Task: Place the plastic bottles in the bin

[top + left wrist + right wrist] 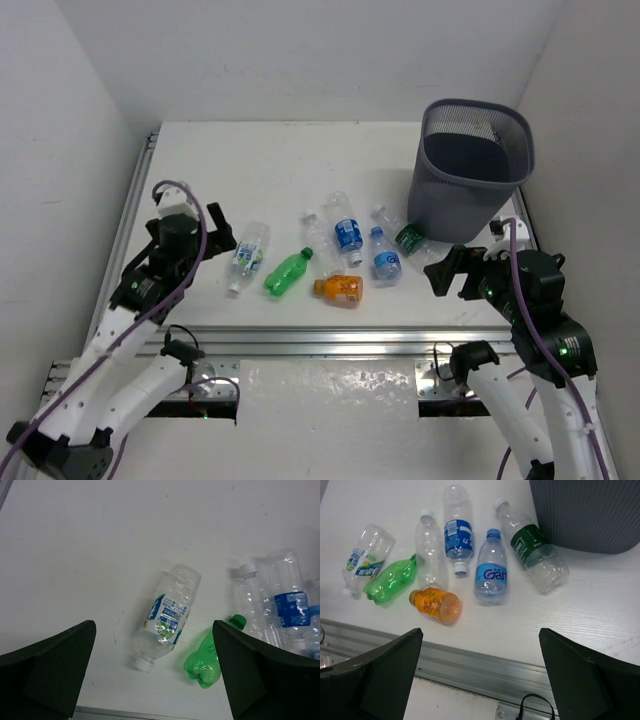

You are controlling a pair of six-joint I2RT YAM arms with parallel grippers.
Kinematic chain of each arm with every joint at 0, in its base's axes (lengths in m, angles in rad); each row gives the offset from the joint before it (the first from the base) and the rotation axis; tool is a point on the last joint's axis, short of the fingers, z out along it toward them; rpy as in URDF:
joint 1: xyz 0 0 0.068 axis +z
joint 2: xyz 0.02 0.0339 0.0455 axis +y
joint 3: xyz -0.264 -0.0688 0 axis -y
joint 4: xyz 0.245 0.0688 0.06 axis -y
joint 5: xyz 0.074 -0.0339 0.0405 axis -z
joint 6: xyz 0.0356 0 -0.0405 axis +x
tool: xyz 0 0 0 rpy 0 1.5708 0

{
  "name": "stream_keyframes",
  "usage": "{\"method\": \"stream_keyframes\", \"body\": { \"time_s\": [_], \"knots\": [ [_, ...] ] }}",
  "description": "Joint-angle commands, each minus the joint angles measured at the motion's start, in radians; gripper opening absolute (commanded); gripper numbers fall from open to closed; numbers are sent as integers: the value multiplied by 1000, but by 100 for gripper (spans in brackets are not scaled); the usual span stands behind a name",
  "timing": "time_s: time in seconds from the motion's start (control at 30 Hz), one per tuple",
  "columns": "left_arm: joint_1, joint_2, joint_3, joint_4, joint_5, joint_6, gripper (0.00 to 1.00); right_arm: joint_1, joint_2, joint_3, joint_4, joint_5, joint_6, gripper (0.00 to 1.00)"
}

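Over on the left, the left gripper (153, 626) hangs above the white table (250, 170) with its jaws spread wide and nothing between them. Below it in the wrist view lies a clear bottle with a white and blue label (167, 616), on its side, white cap toward the near edge. Just to its right is the green bottle (288, 272), also lying down. Next along, a clear unlabelled bottle (430, 550) lies beside a blue-labelled bottle (457, 527), with the orange bottle (436, 605) nearer the aluminium rail (320, 340), just beside the base of the unlabelled one. Then comes a blue-capped bottle (491, 572), and past it the green-labelled bottle (532, 552), lying just beside the foot of the bin (470, 165). All seven are on the table. The mesh bin stands upright at the far right. The right gripper (481, 632) hovers over the near edge, jaws wide apart and empty.
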State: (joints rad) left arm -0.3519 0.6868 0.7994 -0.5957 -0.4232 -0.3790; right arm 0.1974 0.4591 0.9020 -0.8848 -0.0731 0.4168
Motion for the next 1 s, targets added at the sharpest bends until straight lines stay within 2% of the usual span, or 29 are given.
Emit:
{"method": "stream_keyframes", "body": {
  "time_s": [0.0, 0.1, 0.23, 0.37, 0.6, 0.7, 0.8, 0.83, 0.87, 0.9, 0.97],
  "knots": [
    [4, 143, 78, -31, 4, -4, 100, -6, -4, 9, 32, -85, -26, 99],
    [4, 403, 142, -49, 125, 6, 100, -6, -5, -5, 56, -189, -39, 99],
    [7, 575, 202, -27, 244, 9, 100, -6, 7, 9, 61, -224, -47, 99],
    [10, 733, 259, -45, 253, -11, 100, -6, -7, 5, 90, -278, -46, 99],
    [30, 950, 225, -30, 175, -84, 94, -6, -36, -46, 148, -367, -16, 99],
    [42, 1017, 245, -41, 196, -103, 84, -6, -34, -60, 168, -407, -4, 99],
    [39, 961, 236, -24, 216, -121, 34, -6, -25, -61, 193, -453, 7, 99],
    [39, 895, 230, -27, 206, -129, 20, -4, -14, -64, 207, -470, 10, 99],
    [37, 860, 231, -36, 198, -130, 17, -6, -8, -69, 249, -517, 17, 99],
    [30, 814, 242, -52, 163, -132, 5, -6, 3, -80, 279, -542, 26, 99],
    [10, 659, 256, -81, 155, -127, 2, -6, 55, -109, 399, -646, 71, 99]
  ]
}}
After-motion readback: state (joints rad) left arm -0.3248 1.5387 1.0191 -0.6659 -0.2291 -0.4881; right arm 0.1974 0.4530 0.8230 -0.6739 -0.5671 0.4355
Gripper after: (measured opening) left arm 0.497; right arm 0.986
